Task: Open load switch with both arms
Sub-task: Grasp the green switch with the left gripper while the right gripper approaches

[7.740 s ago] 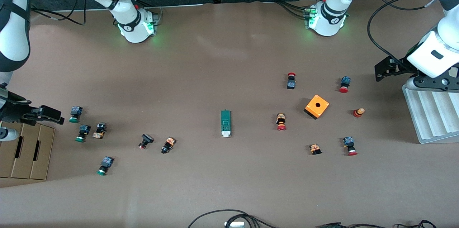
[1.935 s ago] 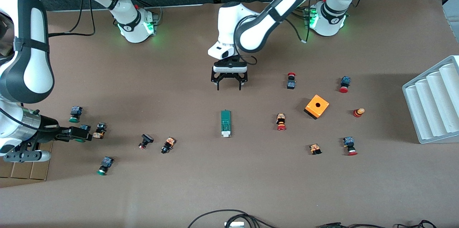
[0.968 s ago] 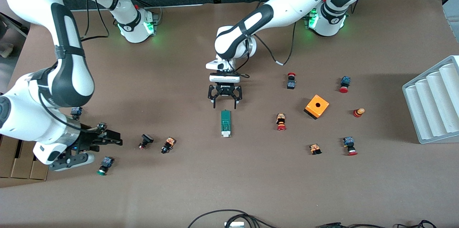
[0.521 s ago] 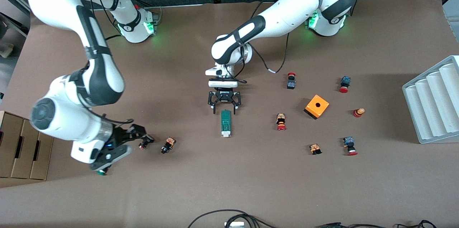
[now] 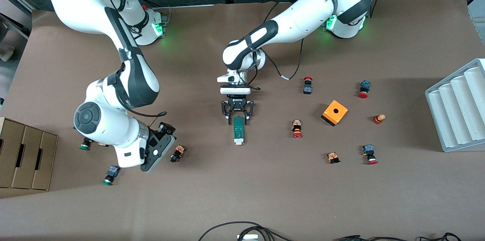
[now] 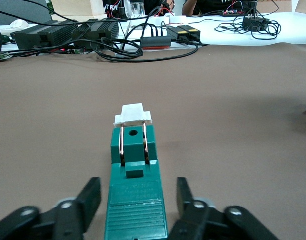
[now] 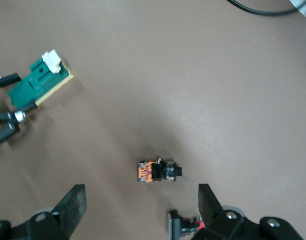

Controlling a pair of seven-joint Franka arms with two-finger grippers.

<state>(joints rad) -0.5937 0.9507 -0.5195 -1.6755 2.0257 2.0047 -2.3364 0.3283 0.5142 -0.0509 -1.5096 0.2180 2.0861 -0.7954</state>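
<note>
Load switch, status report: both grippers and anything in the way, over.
Left gripper straddling the load switch at its green end, fingers not yet touching. Right gripper open, hovering over a small push button. Nothing blocking the switch's white end.

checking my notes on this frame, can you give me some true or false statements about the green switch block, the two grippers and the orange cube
1. The left gripper straddles the green end of the narrow dark-green load switch with a white end piece. True.
2. The switch's white end points toward the robots' bases. False: it points toward the front camera.
3. The right gripper is shut on a small push button. False: it is open over the small black and orange push button.
4. The orange cube with a round hole lies toward the left arm's end of the table from the switch. True.
5. The switch is lifted off the brown table. False: it lies flat.
</note>
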